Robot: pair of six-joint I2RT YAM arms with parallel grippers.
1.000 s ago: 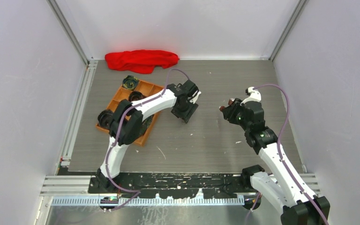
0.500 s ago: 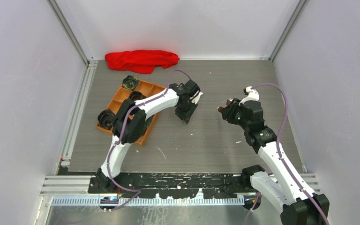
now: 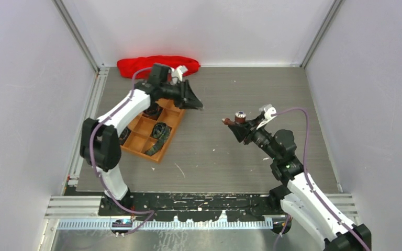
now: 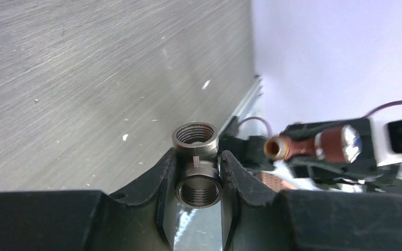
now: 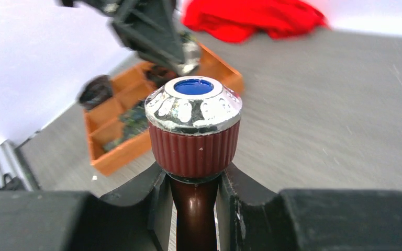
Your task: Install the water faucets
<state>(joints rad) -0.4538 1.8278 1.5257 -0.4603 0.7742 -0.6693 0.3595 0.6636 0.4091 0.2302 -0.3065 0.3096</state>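
Left gripper [image 3: 196,104] now rearward, faucet [image 3: 232,120] spout-leftward.

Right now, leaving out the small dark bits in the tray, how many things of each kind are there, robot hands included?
Grippers: 2, the left gripper and the right gripper
Copper-coloured faucet: 1, held by the right gripper
Silvery threaded fitting: 1, held by the left gripper
Orange tray: 1
Red cloth: 1
Total: 6

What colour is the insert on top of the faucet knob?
Blue insert, chrome-ringed; clearest in the right wrist view.
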